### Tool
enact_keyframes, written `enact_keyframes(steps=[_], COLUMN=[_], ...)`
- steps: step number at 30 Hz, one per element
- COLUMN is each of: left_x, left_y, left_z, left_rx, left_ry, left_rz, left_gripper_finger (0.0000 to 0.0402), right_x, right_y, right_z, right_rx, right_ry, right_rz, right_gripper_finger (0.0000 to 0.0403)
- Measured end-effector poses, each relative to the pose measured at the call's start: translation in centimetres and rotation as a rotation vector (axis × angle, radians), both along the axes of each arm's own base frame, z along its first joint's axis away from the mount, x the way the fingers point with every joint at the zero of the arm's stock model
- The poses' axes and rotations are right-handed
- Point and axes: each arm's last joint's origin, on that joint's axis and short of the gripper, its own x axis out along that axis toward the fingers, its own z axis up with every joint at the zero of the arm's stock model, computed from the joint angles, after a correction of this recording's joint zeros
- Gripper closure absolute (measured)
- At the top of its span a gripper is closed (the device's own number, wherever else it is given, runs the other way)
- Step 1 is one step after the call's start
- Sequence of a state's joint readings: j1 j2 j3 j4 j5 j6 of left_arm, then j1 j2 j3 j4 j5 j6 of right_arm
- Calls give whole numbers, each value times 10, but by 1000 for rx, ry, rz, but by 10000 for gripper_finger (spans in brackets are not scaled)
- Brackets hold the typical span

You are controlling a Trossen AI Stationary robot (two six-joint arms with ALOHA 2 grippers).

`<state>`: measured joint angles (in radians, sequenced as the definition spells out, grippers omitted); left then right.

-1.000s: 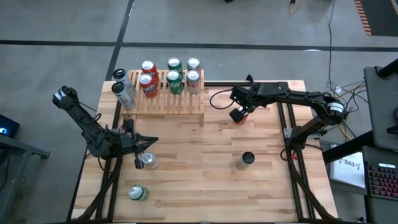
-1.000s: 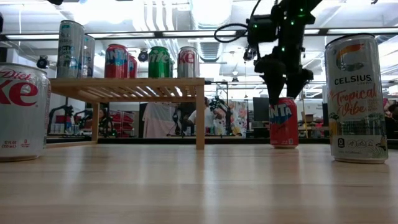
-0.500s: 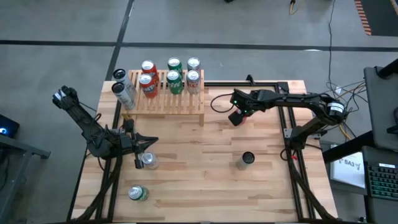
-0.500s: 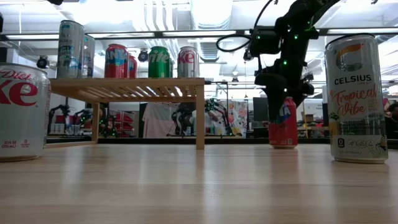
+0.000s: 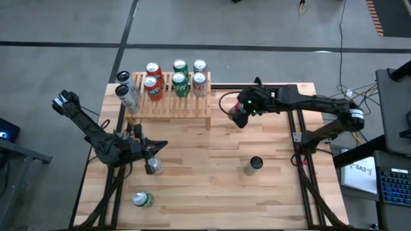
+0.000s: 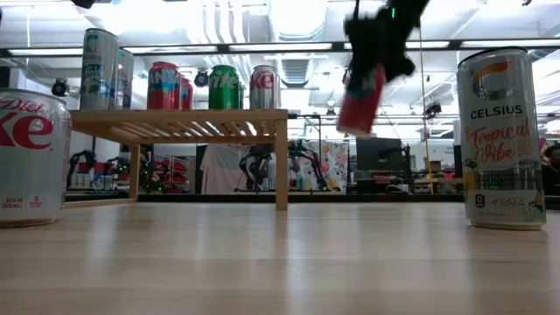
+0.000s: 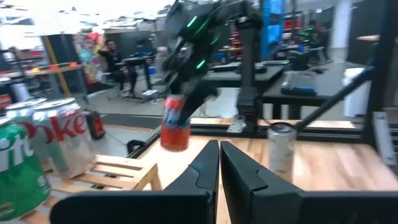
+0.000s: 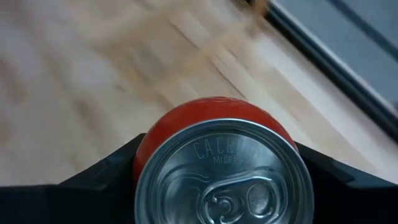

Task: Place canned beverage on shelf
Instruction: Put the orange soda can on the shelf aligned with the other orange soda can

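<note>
A red can (image 5: 238,116) hangs in the air just right of the shelf's right end, with my right gripper (image 5: 243,110) shut on it. It also shows in the low view as the red can (image 6: 360,101) and in the left wrist view as the red can (image 7: 175,124). The light-wood slatted shelf (image 5: 183,106) at the table's far left carries several upright cans (image 5: 174,79). My left gripper (image 5: 157,146) is shut and empty at the near left, close to a silver can (image 5: 154,167) that stands on the table. My right gripper pinches the red can's upper wall (image 8: 211,115) just under its rim, one finger (image 8: 102,177) on each side. The fingers slant down from above, coming from the table's right. The can is lifted clear of the table and tilted.
A tall pale can (image 5: 255,165) stands near the table's middle right. A green can (image 5: 142,199) is at the near left corner. In the low view a Diet Coke can (image 6: 31,157) stands close at the left. Bare wood lies between the shelf and the near edge.
My right gripper has taken hold of the red can, which stood on the table, and raised it well clear. It has carried the can toward the shelf's right end, and the can now tilts.
</note>
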<state>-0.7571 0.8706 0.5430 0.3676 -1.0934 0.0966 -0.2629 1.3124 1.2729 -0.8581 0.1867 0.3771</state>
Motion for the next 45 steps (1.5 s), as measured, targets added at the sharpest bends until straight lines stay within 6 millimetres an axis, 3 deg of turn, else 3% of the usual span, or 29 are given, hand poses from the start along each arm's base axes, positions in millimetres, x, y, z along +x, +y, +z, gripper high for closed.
enact_keyframes(steps=[5,9,16,23,27,35,45], left_x=[10,17,29,52,68,95,100], left_y=[4,6,1,-9,-14,-13,-4], left_z=[-4,-6,-16,-19,-21,-34,-52], left_rx=[11,5,32,71,136,205,220], left_ry=[12,6,44,87,135,227,280], left_rz=[56,87,106,192,266,330,369], left_gripper_finger=[390,357,254,125,75,58,59], right_x=[7,19,50,85,100,127,133], right_y=[35,63,95,99,99,99,106], right_z=[35,43,35,20,10,6,10], right_rx=[-48,-87,-158,-223,-284,-372,-383], right_ry=[-105,-179,-249,-334,-350,-320,-333], right_rz=[164,310,480,519,491,441,472], right_gripper_finger=[121,121,121,121,121,121,121])
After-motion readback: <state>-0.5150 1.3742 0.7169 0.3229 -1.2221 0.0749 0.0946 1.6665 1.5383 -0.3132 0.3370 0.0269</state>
